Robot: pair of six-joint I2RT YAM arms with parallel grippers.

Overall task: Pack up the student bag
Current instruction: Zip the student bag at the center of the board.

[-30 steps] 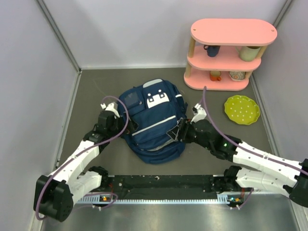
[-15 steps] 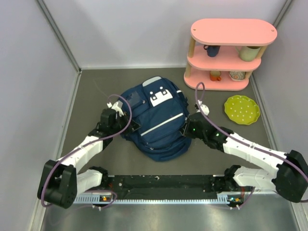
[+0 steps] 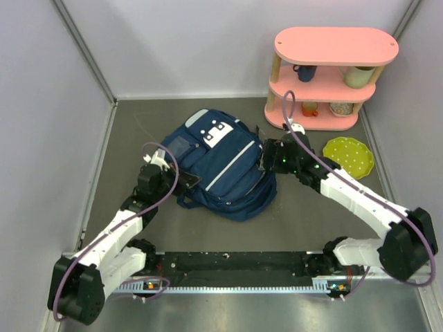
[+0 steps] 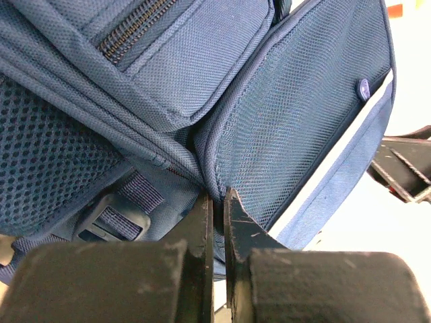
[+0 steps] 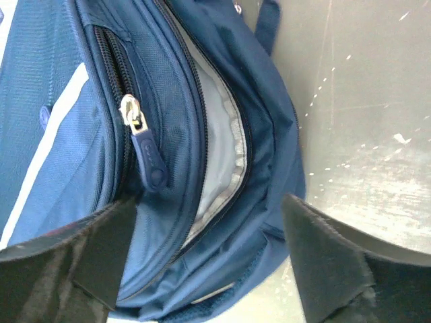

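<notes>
The student bag (image 3: 225, 160), navy with white stripes, lies flat mid-table. My left gripper (image 3: 188, 181) is at its near-left edge. In the left wrist view that gripper (image 4: 217, 200) is shut on a fold of the bag's mesh fabric (image 4: 283, 128) beside a strap buckle (image 4: 111, 222). My right gripper (image 3: 262, 158) is at the bag's right side. In the right wrist view it (image 5: 209, 252) stands open, its fingers (image 5: 101, 259) straddling the bag's unzipped edge. Grey lining (image 5: 219, 161) shows in the gap, and a zipper pull (image 5: 145, 151) hangs beside it.
A pink three-tier shelf (image 3: 325, 76) with cups stands at the back right. A green dotted plate (image 3: 347, 157) lies in front of it, close to my right arm. Walls close in the table on the left, back and right.
The left gripper has closed on the bag's near-left edge. The bag has slid and turned toward the back left. The right gripper has moved back along the bag's right side and stands open.
</notes>
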